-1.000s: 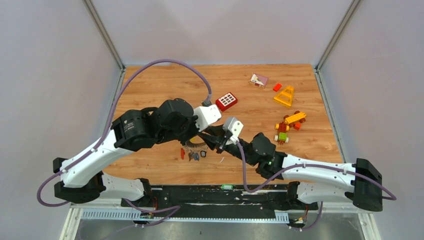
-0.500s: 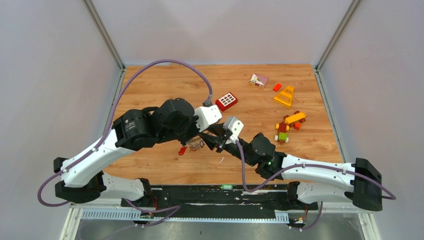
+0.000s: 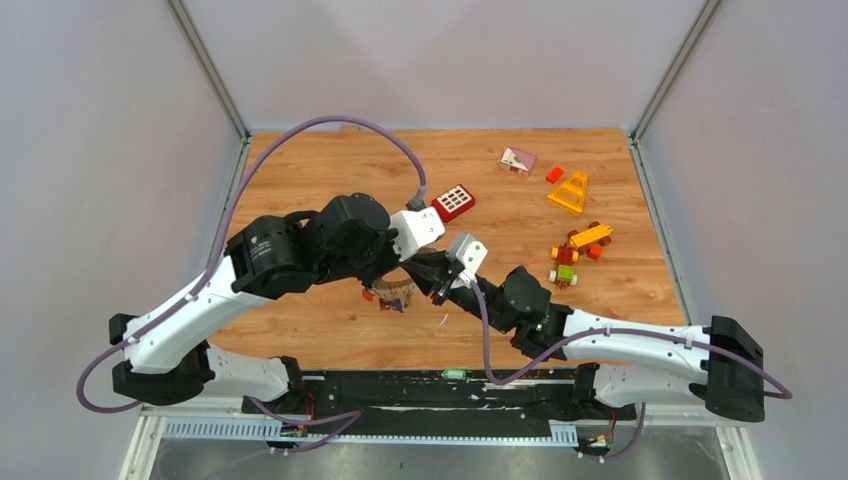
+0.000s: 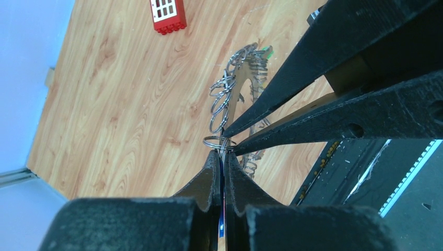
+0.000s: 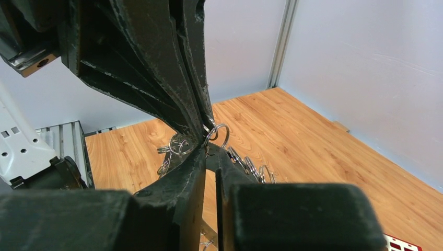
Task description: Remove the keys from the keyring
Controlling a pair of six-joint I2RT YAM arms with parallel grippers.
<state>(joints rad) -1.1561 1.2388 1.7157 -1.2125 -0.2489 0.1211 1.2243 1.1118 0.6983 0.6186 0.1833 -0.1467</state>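
The keyring (image 3: 392, 294) is a grey ring fringed with silver keys and small split rings. It hangs well above the table between both grippers. In the left wrist view the keyring (image 4: 237, 86) trails away behind the fingertips. My left gripper (image 4: 222, 155) is shut on a blue-headed key (image 4: 221, 219), whose small split ring (image 4: 218, 140) sits at its tips. My right gripper (image 5: 208, 149) is slightly open, closing at the small split ring, and meets the left fingertips (image 5: 201, 123) tip to tip. In the top view the left gripper (image 3: 403, 279) and right gripper (image 3: 424, 283) touch over the table's near middle.
A red brick with white windows (image 3: 453, 201) lies behind the grippers. A pink-white block (image 3: 517, 160), a small red brick (image 3: 554, 174), a yellow triangle (image 3: 568, 192) and a toy vehicle (image 3: 575, 252) lie at the back right. A small silver piece (image 3: 443, 320) lies near the front.
The key bunch already hung clear of the table a second ago; it still hangs under the two gripper tips. Both arms shifted only slightly.
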